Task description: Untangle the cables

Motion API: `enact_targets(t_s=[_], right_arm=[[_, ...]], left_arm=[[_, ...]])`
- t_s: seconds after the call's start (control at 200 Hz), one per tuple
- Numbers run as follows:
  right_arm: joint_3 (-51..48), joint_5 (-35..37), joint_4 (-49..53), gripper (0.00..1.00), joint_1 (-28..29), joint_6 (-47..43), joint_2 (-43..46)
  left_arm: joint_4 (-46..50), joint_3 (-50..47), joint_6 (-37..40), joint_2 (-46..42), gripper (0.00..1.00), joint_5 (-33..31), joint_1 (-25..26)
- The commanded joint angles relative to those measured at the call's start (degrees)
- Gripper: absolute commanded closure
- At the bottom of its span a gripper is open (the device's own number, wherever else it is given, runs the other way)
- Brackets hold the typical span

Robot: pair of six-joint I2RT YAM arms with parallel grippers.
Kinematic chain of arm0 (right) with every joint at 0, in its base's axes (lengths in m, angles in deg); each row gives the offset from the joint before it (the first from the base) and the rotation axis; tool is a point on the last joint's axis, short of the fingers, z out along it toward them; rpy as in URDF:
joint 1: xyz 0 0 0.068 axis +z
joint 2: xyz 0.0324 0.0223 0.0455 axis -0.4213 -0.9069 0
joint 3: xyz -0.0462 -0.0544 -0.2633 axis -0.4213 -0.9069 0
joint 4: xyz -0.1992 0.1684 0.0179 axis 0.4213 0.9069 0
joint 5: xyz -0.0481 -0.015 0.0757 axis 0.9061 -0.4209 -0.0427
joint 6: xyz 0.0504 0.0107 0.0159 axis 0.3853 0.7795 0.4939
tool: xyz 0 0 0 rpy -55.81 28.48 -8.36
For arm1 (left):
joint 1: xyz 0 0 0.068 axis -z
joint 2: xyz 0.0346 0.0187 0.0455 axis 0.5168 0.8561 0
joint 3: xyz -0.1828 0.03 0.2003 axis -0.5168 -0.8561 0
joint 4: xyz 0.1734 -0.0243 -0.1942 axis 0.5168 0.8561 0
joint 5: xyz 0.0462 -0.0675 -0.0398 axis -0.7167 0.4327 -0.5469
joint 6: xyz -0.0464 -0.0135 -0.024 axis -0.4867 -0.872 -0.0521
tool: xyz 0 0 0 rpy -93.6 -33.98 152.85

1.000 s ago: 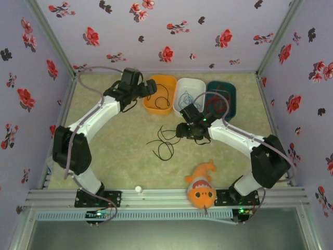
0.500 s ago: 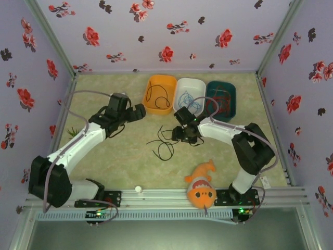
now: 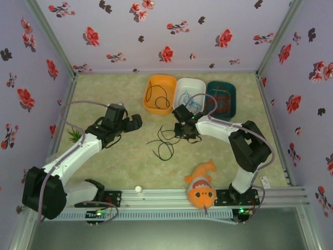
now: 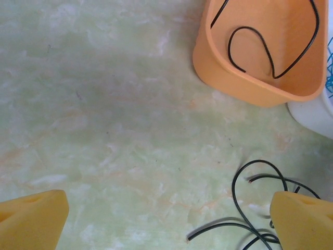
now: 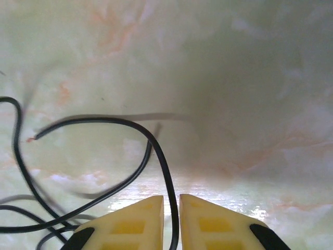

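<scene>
Toward the left of the tabletop (image 3: 130, 166), the left end effector (image 3: 135, 121) hangs over bare surface, released, with its yellow fingers (image 4: 32, 219) spread wide and nothing between them. Just right of it, near the middle, a loose black cable (image 3: 164, 145) lies in open loops, apart from the trays. The right end effector (image 5: 171, 202) is low at that cable's right side, clenched, its fingers almost together with one black strand running through the narrow gap. Along the far edge, an orange tray (image 3: 162, 111) holds a black wire (image 3: 158, 95), a white tray (image 3: 190, 80) a blue wire (image 3: 191, 100), and a dark green tray (image 3: 233, 96) a red wire (image 3: 218, 101). An orange toy fish (image 3: 202, 187) lies near the right arm's base.
</scene>
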Motion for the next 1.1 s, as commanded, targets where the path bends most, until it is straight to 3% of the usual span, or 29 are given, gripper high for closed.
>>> enact_targets(t_s=[0.0, 0.5, 0.765, 0.845, 0.895, 1.095], right_arm=[[1.7, 3.2, 0.8, 0.85, -0.3, -2.5, 5.9], [4.6, 5.5, 5.6, 0.85, 1.1, -9.5, 24.4], [8.8, 7.6, 8.6, 0.84, 1.1, -12.3, 29.1], [9.4, 7.7, 10.7, 0.79, 1.0, -11.7, 28.3], [9.5, 8.2, 12.7, 0.69, 0.9, -10.6, 26.9], [4.8, 5.6, 15.1, 0.49, 0.5, -5.4, 19.2]], left_arm=[[-2.6, -0.4, 1.6, -1.2, 0.00, -1.3, 0.3], [-7.6, -1.8, 4.5, -1.8, 0.00, 4.5, 0.6], [-9.9, -2.8, 4.8, -1.6, 0.00, 6.2, 0.8], [-9.9, -2.8, 5.1, -1.2, 0.00, 6.9, 1.0], [-9.7, -2.6, 5.1, -0.8, 0.00, 7.0, 1.3], [-9.9, -2.1, 4.1, 0.3, 0.00, 6.9, 1.8]])
